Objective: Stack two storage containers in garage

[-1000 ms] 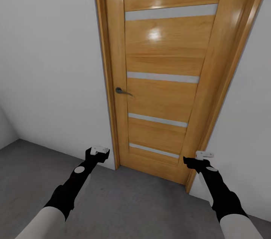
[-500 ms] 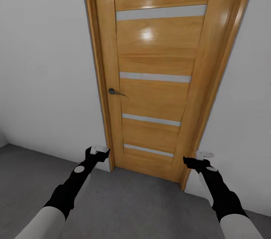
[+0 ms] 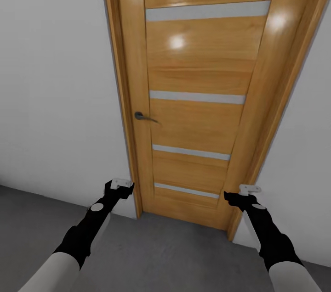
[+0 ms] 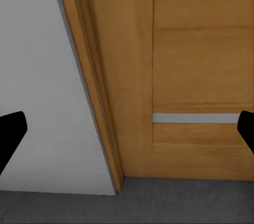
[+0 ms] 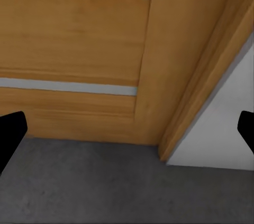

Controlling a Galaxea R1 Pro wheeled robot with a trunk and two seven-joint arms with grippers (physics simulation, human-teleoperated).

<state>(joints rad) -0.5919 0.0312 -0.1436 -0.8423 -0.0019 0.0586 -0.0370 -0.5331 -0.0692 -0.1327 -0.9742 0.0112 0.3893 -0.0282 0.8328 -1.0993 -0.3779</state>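
Honey-toned wood-grain door (image 3: pixel 197 99) crossed by four pale grey horizontal strips, dark grey handle (image 3: pixel 143 117) at its left edge, plain white walls (image 3: pixel 55 90) either side, mottled dark grey concrete floor (image 3: pixel 161 255) below, black-and-white arms (image 3: pixel 85 232) before it.

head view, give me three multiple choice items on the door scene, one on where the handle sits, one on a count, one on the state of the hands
1. Where is the door handle?
A. near the door's left edge
B. near its right edge
C. in its middle

2. How many pale horizontal strips cross the door?
A. two
B. four
C. six

3. What state are the left hand and right hand in?
A. both open and empty
B. both shut on a bin
C. left open, right holding the handle

Answers: 1 A, the dark lever sits beside the left frame. 2 B, four grey strips show down the panel. 3 A, in the wrist views each hand's fingers stand wide apart with nothing between.
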